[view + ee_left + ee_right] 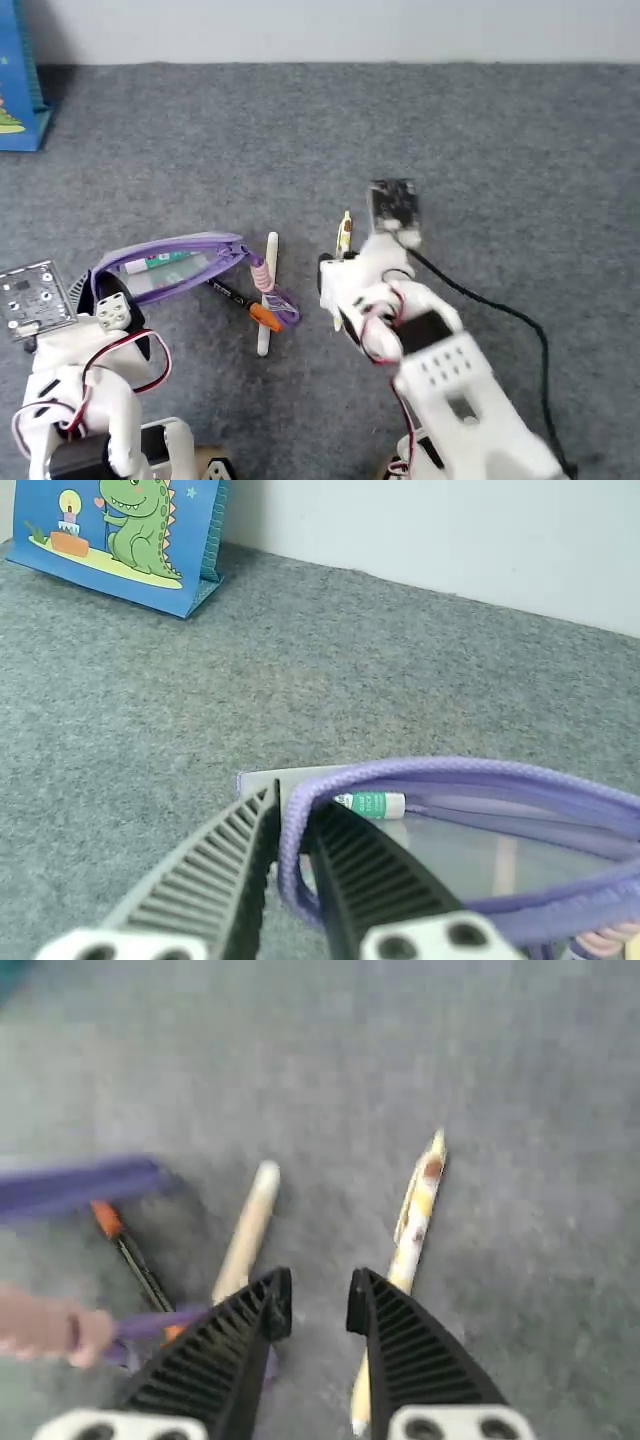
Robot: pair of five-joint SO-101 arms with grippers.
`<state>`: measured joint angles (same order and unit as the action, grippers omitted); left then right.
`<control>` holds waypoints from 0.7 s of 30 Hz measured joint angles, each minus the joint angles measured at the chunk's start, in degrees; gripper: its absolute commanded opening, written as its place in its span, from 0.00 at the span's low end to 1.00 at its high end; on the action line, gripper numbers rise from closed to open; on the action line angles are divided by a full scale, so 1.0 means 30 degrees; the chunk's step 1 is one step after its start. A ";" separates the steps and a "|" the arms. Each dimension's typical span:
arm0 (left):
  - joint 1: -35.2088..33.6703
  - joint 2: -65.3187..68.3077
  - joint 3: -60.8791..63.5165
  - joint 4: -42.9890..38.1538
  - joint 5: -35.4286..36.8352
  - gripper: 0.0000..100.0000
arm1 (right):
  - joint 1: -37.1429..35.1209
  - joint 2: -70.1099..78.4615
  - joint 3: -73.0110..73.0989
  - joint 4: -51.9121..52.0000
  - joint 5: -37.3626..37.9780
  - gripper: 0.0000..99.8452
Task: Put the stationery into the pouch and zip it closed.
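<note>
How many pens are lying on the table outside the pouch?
3: a cream one at the pouch's end, a black-and-orange one beside it, and a yellow one near the right end effector. Others may be hidden from view.

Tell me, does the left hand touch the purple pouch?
Touching. The left wrist view shows the left hand shut on the purple rim of the pouch, pressed from both sides with no gap.
</note>
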<state>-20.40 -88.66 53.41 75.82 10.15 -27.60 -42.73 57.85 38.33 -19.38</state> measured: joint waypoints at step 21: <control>0.0000 0.0000 0.0000 0.0000 0.0000 0.01 | 0.1875 1.8872 -1.3480 0.0879 0.0000 0.18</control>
<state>-20.40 -88.66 53.41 75.82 10.15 -21.98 13.89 17.41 40.97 -19.38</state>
